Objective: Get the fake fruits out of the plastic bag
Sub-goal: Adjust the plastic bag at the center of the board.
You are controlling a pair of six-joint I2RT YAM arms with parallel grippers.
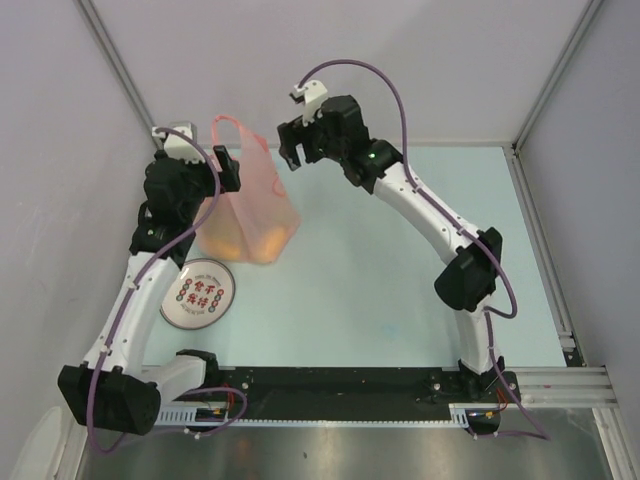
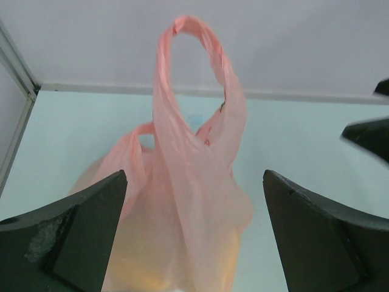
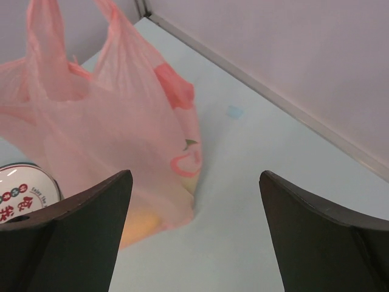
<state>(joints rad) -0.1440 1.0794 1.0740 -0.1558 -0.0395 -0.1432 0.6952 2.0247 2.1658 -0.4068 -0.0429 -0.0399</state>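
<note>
- thin, crinkly, translucent pink plastic bag stands upright on the pale blue-green tabletop, left of centre and towards the far wall.
- one handle loop rises straight up; the second loop sags lower at its side.
- fake fruits are inside the bag, at the bottom; they show only as blurred orange-yellow lumps through the film (kinds cannot be told).
- left gripper is raised at the bag's left side, level with the handles. in the left wrist view its dark fingers are spread wide, the bag's upper part between them, nothing clamped.
- right gripper hangs just beyond the bag's far-right top corner, apart from it. in the right wrist view its fingers are also spread wide and empty, with the bag ahead and to the left.
- round white plate with red rim and red print lies flat just beside the bag on its near-left side; its edge shows in the right wrist view too.
</note>
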